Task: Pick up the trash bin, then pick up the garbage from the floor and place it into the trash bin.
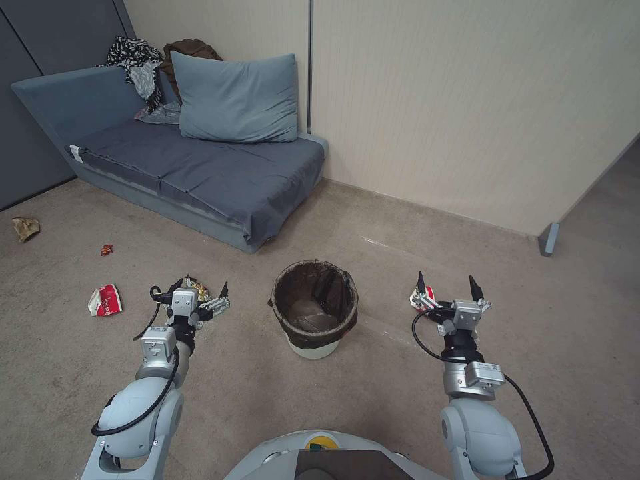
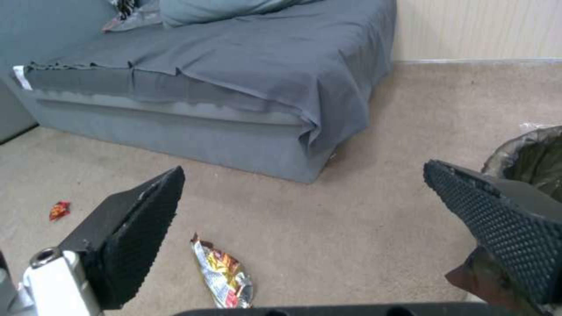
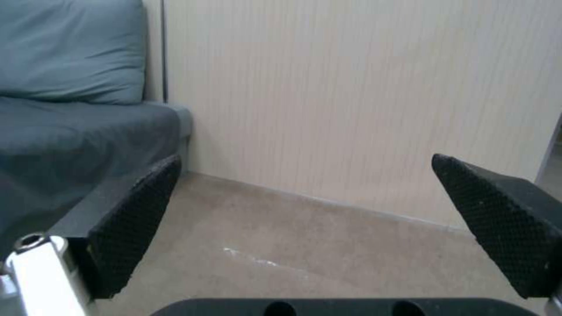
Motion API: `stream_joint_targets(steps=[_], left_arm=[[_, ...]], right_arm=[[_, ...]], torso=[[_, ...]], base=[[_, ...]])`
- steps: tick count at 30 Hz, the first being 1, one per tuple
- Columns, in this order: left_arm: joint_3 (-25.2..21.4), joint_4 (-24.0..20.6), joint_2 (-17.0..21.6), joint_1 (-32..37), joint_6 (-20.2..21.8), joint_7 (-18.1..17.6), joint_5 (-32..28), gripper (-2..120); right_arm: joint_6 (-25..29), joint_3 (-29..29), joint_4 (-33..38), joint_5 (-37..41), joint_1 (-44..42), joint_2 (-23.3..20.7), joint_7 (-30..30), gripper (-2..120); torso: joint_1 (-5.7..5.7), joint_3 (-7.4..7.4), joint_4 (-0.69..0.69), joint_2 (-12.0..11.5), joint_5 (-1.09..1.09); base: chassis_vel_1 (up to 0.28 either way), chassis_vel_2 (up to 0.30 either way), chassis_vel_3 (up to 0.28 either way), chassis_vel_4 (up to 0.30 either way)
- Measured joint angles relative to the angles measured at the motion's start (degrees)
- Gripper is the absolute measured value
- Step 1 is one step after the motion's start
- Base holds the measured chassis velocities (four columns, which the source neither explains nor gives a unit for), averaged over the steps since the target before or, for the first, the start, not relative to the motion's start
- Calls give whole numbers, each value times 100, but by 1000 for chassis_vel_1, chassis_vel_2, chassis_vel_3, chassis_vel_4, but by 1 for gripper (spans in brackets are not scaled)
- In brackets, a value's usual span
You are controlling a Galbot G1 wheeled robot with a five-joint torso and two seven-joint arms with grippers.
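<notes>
Two grippers hang over the carpet with jaws spread and nothing held: the left gripper (image 1: 201, 291) above a foil snack wrapper (image 2: 222, 274), the right gripper (image 1: 449, 285) beside a red-and-white scrap (image 1: 427, 293). Between them stands the trash bin (image 1: 313, 313), upright, before the sofa (image 1: 200, 167); a red-and-white carton (image 1: 105, 301) lies toward the carpet's left edge

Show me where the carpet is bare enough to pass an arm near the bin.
Bare carpet lies between the bin and the sofa, and between the bin and the right end effector. It is crowded to the bin's left: a wrapper under the left end effector, a carton beyond.
</notes>
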Motion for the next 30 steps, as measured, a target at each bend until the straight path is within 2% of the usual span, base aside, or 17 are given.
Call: stream_joint_targets(steps=[5,7,8,12,15,18,19,21,24,26,27,29,30], left_arm=[[43,-42,8,8,21,6,-93,100],[167,-173,55,-6,247,-96,-558,100],[167,-173,55,-6,247,-96,-558,100],[320,-381,108,-141,732,-406,-1297,100],[333,-438,125,-173,877,-527,-1536,100],[288,-524,198,-312,1206,-963,-2236,100],[288,-524,198,-312,1206,-963,-2236,100],[207,-504,236,-445,1312,-1192,-2569,100],[191,-468,294,-534,1378,-1276,-2917,100],[191,-414,389,-649,1497,-1376,-3501,100],[191,-414,389,-649,1497,-1376,-3501,100],[146,-107,580,-910,1662,-1572,-4480,100],[146,-107,580,-910,1662,-1572,-4480,100]], right_arm=[[6,-12,1,-26,-2,1,-6,100],[75,-13,15,-95,-3,2,-7,100],[75,-13,15,-95,-3,2,-7,100],[225,5,18,-135,14,1,1,100],[244,4,18,-150,20,-5,2,100],[227,-32,76,-205,39,-106,2,100],[227,-32,76,-205,39,-106,2,100],[136,-51,149,-231,81,-184,-4,100],[82,-75,169,-240,99,-198,-6,100],[82,-109,163,-276,73,-199,-7,100],[82,-109,163,-276,73,-199,-7,100],[101,-163,158,-308,3,-198,-7,100],[101,-163,158,-308,3,-198,-7,100]], torso=[[0,0,0,0,0],[0,0,0,0,0],[0,0,0,0,0],[0,0,-2,0,0],[0,0,-1,0,1],[0,0,0,0,0],[0,0,0,0,0],[0,0,0,0,0],[0,1,1,0,0],[0,0,0,0,0],[0,0,0,0,0],[0,1,-1,0,0],[0,1,-1,0,0]], base=[[0,0,0,0],[0,0,0,0],[0,0,0,0],[0,0,0,0],[0,0,0,0],[0,0,0,0],[0,0,0,0],[0,0,0,0],[0,0,0,0],[0,0,0,0],[0,0,0,0],[0,0,0,0],[0,0,0,0]])
